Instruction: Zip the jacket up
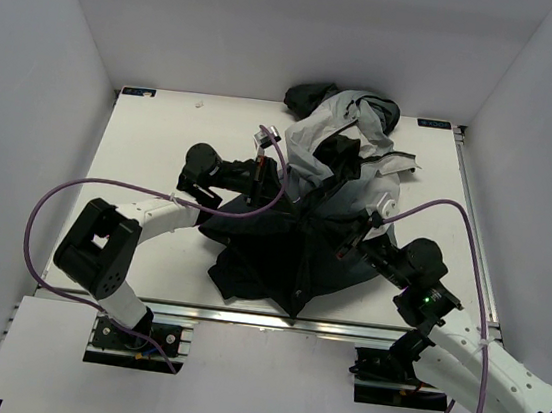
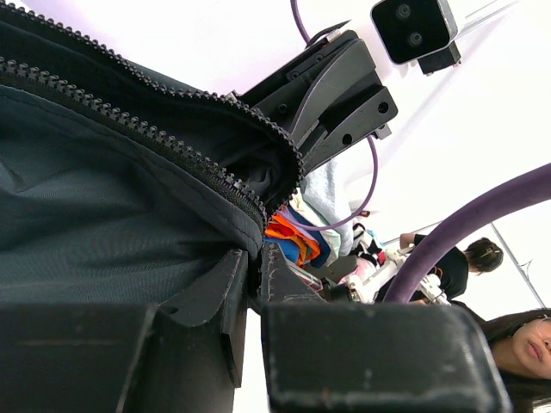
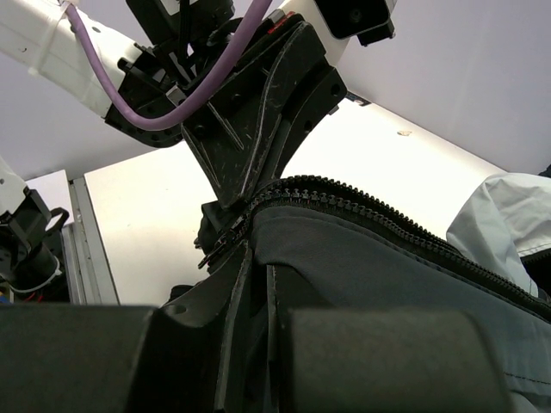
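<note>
Top external view: the jacket (image 1: pixel 301 245) lies crumpled across the table's (image 1: pixel 153 141) middle. Its dark hem reaches the near edge, and a pale grey bunch with a dark end touches the far edge. The left quarter of the table is bare, and a narrower bare strip runs to the right edge; white walls close in on three sides. The left hand (image 1: pixel 277 179) comes in from the left and the right hand (image 1: pixel 358 232) from the right, both meeting at the dark fabric, near each other. Left wrist view: the left hand (image 2: pixel 256 267) is closed, pinching the jacket (image 2: pixel 103 215) edge where two rows of zipper (image 2: pixel 172 138) teeth converge; the right hand (image 2: pixel 297 163) clamps the same spot from above. Right wrist view: the right hand (image 3: pixel 258 292) is closed on the dark cloth just below the zipper (image 3: pixel 344 194). The left hand (image 3: pixel 228 211) is clamped on the zipper's end, almost touching the right hand, and bare table lies behind.
</note>
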Motion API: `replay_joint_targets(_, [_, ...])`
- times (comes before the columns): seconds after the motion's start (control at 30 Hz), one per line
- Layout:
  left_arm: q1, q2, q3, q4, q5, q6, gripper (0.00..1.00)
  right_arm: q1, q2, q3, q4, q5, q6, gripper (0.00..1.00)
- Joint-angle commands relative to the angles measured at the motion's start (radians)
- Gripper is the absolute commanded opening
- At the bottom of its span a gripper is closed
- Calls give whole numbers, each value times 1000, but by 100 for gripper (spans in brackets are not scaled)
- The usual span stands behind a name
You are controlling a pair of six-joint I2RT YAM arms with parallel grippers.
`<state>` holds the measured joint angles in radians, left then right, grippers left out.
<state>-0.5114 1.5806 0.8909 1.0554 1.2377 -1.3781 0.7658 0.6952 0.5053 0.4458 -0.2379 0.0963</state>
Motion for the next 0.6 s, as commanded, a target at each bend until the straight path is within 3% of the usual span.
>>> replay_joint_targets(0.0, [4, -7, 17, 34, 5, -2, 0, -2, -10, 12, 99, -3, -13, 0])
replay_joint_targets(0.57, [4, -13, 16, 66, 0, -22, 0, 0, -48, 6, 14, 6, -23, 0])
